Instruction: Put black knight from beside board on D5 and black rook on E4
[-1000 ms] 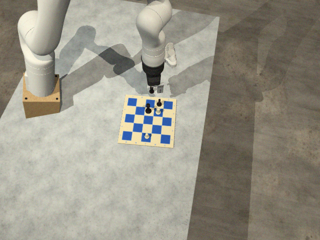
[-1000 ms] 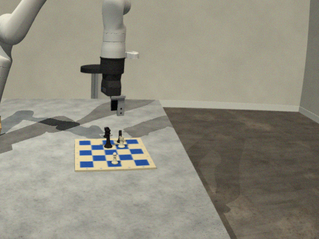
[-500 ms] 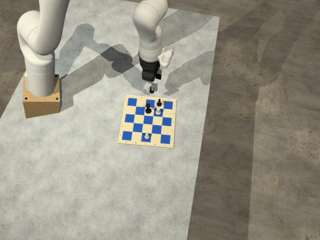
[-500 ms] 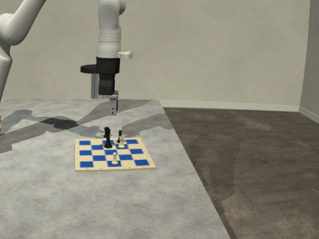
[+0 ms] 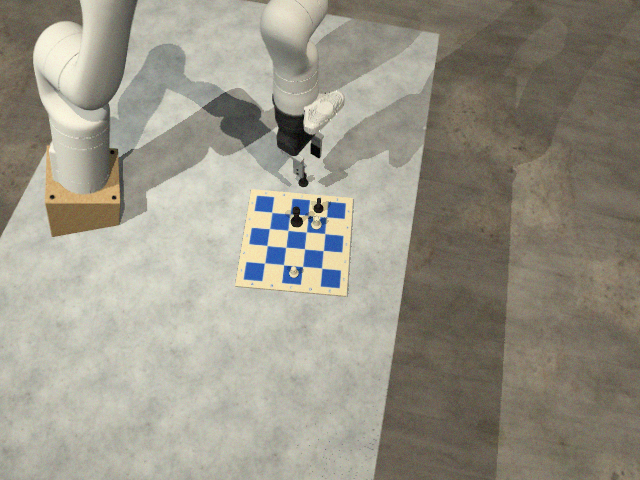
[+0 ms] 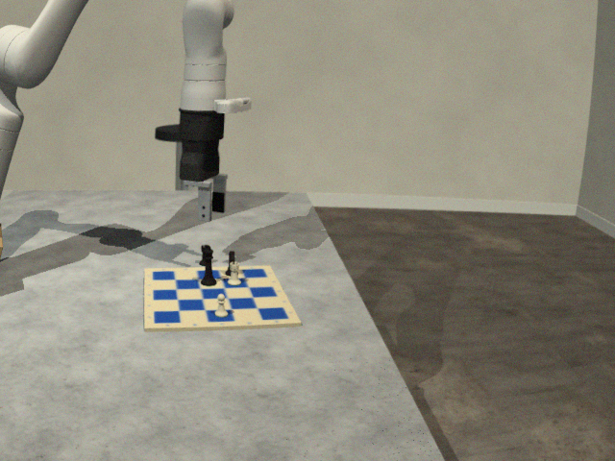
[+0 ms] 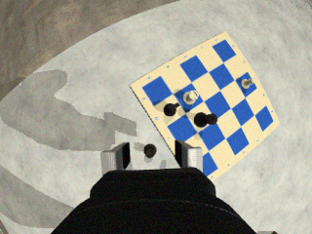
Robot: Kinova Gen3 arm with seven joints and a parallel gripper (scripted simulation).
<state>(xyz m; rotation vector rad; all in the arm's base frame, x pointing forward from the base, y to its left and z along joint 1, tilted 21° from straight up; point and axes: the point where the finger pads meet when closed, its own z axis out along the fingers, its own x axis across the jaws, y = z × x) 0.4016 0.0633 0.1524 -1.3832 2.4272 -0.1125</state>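
A small black piece (image 5: 303, 180) (image 7: 150, 150) stands on the tabletop just behind the far edge of the blue-and-cream board (image 5: 240, 273) (image 6: 149, 325) (image 7: 175, 78). I cannot tell whether it is the knight or the rook. In the exterior view it is mostly hidden behind a tall black piece (image 6: 208, 270) (image 5: 296, 217). My gripper (image 5: 307, 159) (image 6: 210, 204) (image 7: 152, 150) is open and empty. It hangs well above the small piece, which shows between the fingers in the wrist view. A slimmer black piece (image 5: 318, 205) (image 6: 231, 260) stands in the far row.
A white piece (image 5: 315, 222) (image 6: 234, 273) (image 7: 190, 97) stands close to the two black pieces on the board. A white pawn (image 5: 293, 272) (image 6: 221, 304) (image 7: 246, 82) stands in the near row. The arm's wooden base block (image 5: 82, 206) is at the left.
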